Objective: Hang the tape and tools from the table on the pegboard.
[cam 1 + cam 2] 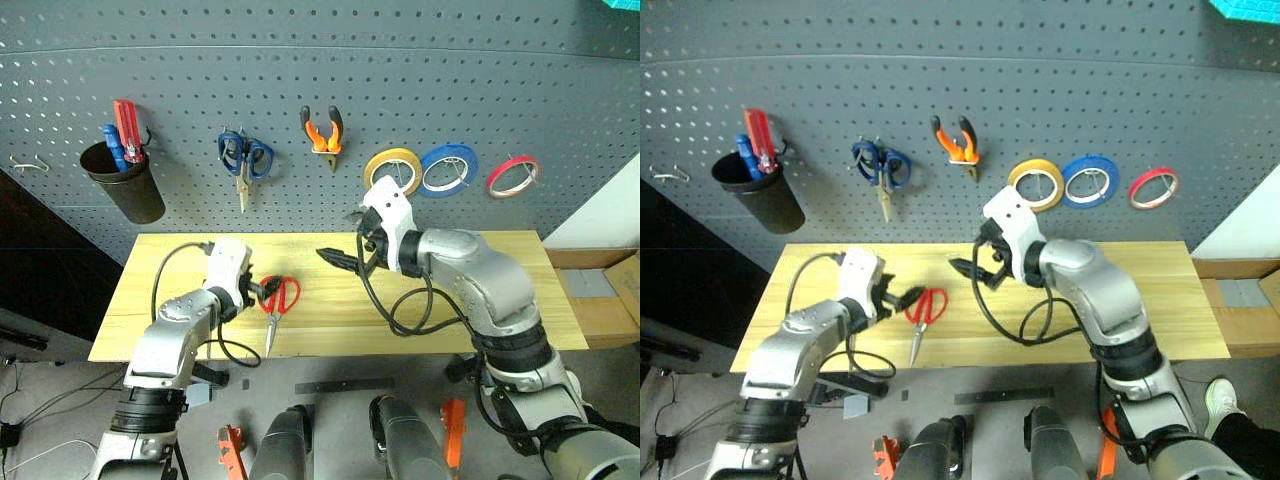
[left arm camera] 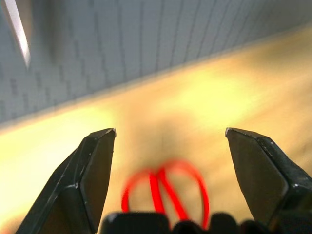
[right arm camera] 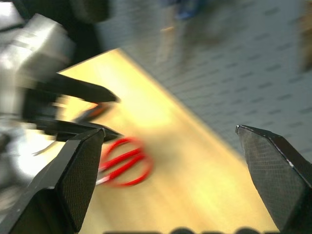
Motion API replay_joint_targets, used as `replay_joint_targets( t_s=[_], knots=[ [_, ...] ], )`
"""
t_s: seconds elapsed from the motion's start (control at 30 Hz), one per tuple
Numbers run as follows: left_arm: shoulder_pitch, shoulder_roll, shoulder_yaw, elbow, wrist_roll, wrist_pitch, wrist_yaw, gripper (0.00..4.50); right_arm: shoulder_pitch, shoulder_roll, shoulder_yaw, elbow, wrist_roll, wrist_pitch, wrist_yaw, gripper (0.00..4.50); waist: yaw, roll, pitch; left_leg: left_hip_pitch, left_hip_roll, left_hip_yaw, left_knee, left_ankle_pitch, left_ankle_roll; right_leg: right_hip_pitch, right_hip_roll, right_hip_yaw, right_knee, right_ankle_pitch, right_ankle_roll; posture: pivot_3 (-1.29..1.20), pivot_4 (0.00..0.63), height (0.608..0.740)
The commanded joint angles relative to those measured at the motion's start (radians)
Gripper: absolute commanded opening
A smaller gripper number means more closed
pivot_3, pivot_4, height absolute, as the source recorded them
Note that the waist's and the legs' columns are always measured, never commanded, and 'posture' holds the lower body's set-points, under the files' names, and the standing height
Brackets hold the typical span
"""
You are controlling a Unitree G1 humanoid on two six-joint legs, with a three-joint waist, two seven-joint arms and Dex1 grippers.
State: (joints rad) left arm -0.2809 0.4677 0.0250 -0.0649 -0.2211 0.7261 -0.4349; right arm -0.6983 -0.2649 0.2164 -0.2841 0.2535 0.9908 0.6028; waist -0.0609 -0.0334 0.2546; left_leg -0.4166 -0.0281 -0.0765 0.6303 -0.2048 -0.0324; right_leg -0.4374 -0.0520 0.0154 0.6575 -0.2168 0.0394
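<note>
On the table, red-handled scissors lie before both spread, empty pincers.

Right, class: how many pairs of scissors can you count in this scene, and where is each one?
2. The blue scissors hang on the pegboard, between the black cup and the pliers. The red scissors lie on the table, by the left gripper.

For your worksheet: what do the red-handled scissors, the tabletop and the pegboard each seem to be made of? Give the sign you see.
Red-handled scissors: glossy red handles, probably plastic; pale slim blades, likely metal.
Tabletop: light yellow, matte, with faint lengthwise grain, so it looks like wood or a wood laminate.
Pegboard: dark grey, smooth, with regular rows of holes; painted metal or plastic, the look leaves it open.
</note>
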Motion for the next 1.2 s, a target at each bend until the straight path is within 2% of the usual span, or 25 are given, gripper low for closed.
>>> replay_joint_targets(
  t_s=[0.03, 0.27, 0.57, 0.67, 0.87, 0.9, 1.03, 1.2],
  knots=[
    [0.022, 0.004, -0.038, -0.02, 0.033, 0.13, 0.045, 3.92, 0.026, -0.014, 0.006, -0.106, 0.046, 0.063, 0.001, 4.47, 0.0, 0.0, 0.0, 0.0, 0.0, 0.0, 0.0, 0.0, 0.0, 0.0, 0.0, 0.0, 0.0, -0.001, 0.001, -0.06, 0.23, 0.74],
    [-0.024, -0.052, -0.06, 0.094, 0.066, 0.221, 0.115, 3.92, 0.048, 0.002, 0.06, -0.165, 0.075, 0.111, -0.026, 4.47, 0.003, 0.0, 0.0, 0.0, 0.0, 0.0, 0.002, 0.0, 0.0, 0.0, 0.0, 0.0, 0.0, -0.001, 0.001, -0.07, 0.233, 0.74],
    [-0.08, -0.131, -0.083, 0.25, 0.109, 0.182, 0.162, 3.92, 0.034, 0.006, 0.062, -0.159, 0.091, 0.117, -0.051, 4.47, 0.004, 0.0, 0.0, 0.0, 0.0, 0.0, 0.001, 0.0, 0.0, 0.0, -0.001, 0.0, 0.0, 0.001, -0.002, -0.09, 0.237, 0.74],
    [-0.084, -0.143, -0.077, 0.27, 0.113, 0.171, 0.166, 3.35, 0.029, 0.009, 0.049, -0.153, 0.099, 0.122, -0.06, 4.5, 0.003, 0.0, 0.0, 0.0, 0.0, 0.001, 0.001, 0.0, 0.0, 0.0, -0.001, 0.0, 0.0, 0.001, -0.002, -0.09, 0.237, 0.74],
    [-0.077, -0.149, -0.069, 0.282, 0.121, 0.134, 0.172, 1.23, 0.029, 0.004, 0.031, -0.149, 0.115, 0.135, -0.063, 4.5, 0.003, 0.0, 0.0, 0.0, 0.0, 0.001, 0.001, 0.0, 0.0, 0.0, -0.001, 0.0, 0.0, 0.001, -0.002, -0.09, 0.236, 0.74],
    [-0.074, -0.148, -0.069, 0.28, 0.122, 0.122, 0.171, 1.02, 0.03, -0.002, 0.03, -0.15, 0.116, 0.136, -0.061, 4.5, 0.003, 0.0, 0.0, 0.0, 0.0, 0.001, 0.001, 0.0, 0.0, 0.0, -0.001, 0.0, 0.0, 0.001, -0.002, -0.09, 0.236, 0.74],
    [-0.06, -0.141, -0.059, 0.266, 0.123, 0.089, 0.171, 1.02, 0.033, -0.051, 0.043, -0.163, 0.117, 0.13, -0.041, 4.5, 0.003, 0.0, 0.0, 0.0, 0.0, 0.001, 0.001, 0.0, 0.0, 0.0, -0.002, 0.0, -0.001, 0.001, -0.002, -0.1, 0.235, 0.74],
    [-0.023, -0.13, -0.033, 0.2, 0.111, 0.09, 0.168, 1.02, 0.039, -0.202, 0.058, -0.233, 0.13, 0.067, 0.065, 4.5, 0.002, 0.0, 0.0, 0.0, 0.0, 0.001, 0.001, 0.0, 0.0, 0.0, -0.002, 0.0, -0.001, 0.0, -0.001, -0.11, 0.234, 0.74]
  ],
)
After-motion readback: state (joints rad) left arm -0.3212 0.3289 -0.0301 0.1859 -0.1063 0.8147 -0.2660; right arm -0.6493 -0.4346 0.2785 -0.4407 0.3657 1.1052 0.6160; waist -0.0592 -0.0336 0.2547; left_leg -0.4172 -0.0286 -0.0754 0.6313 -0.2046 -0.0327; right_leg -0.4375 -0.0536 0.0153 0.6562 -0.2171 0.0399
